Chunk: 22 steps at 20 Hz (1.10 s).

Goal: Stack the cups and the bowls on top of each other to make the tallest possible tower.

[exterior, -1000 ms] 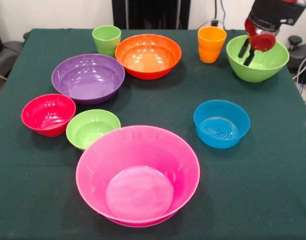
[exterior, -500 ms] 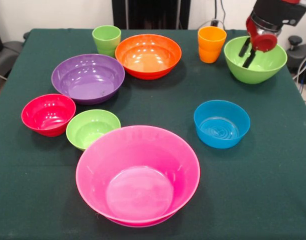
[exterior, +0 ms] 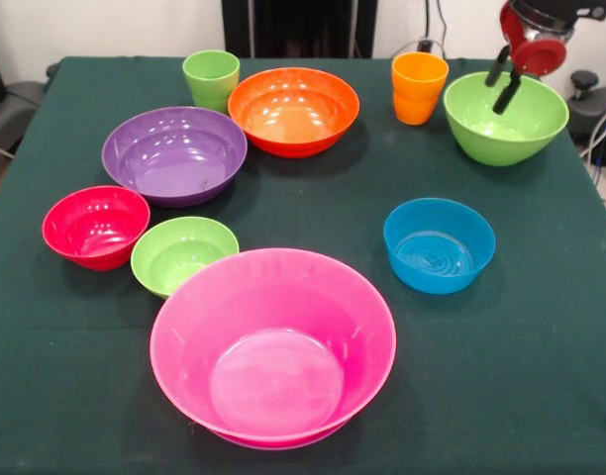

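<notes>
1. Since the earlier frames, the gripper (exterior: 501, 86) is seen raised and drawn back toward the top right corner; the large lime green bowl (exterior: 506, 118) is left resting on the table (exterior: 541, 336), and nothing else is displaced.
2. At far left, the red bowl (exterior: 95, 226) is found upright, with the small lime green bowl (exterior: 183, 254) just beside it on the right.
3. Behind these, the purple bowl (exterior: 174, 154) is set, and the light green cup (exterior: 211, 79) stands upright behind it.
4. At front centre, the pink bowl (exterior: 272, 345) is placed alone and empty; its rim is close to the small lime green bowl. No tower is yet formed.
5. Behind centre, the orange bowl (exterior: 294, 110) is noted just right of the light green cup.
6. Right of centre, the blue bowl (exterior: 439, 243) is set well apart from the others.
7. At the back right, the orange cup (exterior: 419, 86) stands upright, just beside the large lime green bowl.
8. At far right, the gripper is held over the far rim of the large lime green bowl; its two dark fingers (exterior: 506, 95) are parted, and nothing is gripped between them.
</notes>
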{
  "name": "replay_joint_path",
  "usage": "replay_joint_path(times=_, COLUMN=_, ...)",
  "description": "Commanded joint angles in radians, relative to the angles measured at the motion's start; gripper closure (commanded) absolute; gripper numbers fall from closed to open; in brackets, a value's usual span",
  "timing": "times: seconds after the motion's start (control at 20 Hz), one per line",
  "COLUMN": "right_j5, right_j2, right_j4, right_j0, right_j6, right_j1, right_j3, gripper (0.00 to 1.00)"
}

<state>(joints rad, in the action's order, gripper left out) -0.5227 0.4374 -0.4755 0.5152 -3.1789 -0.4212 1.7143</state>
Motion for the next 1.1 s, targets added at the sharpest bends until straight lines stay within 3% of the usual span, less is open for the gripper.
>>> replay_joint_path(times=0.05, right_j5=0.086, right_j2=-0.212, right_j4=0.289, right_j0=-0.162, right_j6=0.422, right_j1=-0.061, right_j3=-0.023, gripper=0.0)
replay_joint_path(times=0.2, right_j5=0.138, right_j2=-0.331, right_j4=0.441, right_j0=-0.276, right_j6=0.562, right_j1=-0.065, right_j3=-0.026, gripper=0.0)
replay_joint_path(times=0.3, right_j5=0.13, right_j2=-0.354, right_j4=0.515, right_j0=-0.292, right_j6=0.585, right_j1=-0.065, right_j3=-0.041, gripper=0.0)
replay_joint_path(times=0.5, right_j5=0.095, right_j2=-0.422, right_j4=0.596, right_j0=-0.329, right_j6=0.595, right_j1=-0.063, right_j3=-0.057, gripper=0.0)
replay_joint_path(times=0.7, right_j5=0.088, right_j2=-0.52, right_j4=0.677, right_j0=-0.384, right_j6=0.683, right_j1=-0.038, right_j3=-0.09, gripper=0.0)
replay_joint_path(times=1.0, right_j5=0.074, right_j2=-0.572, right_j4=0.77, right_j0=-0.382, right_j6=0.746, right_j1=-0.038, right_j3=-0.135, gripper=0.0)
replay_joint_path(times=1.1, right_j5=0.045, right_j2=-0.624, right_j4=0.815, right_j0=-0.414, right_j6=0.837, right_j1=-0.05, right_j3=-0.149, gripper=0.0)
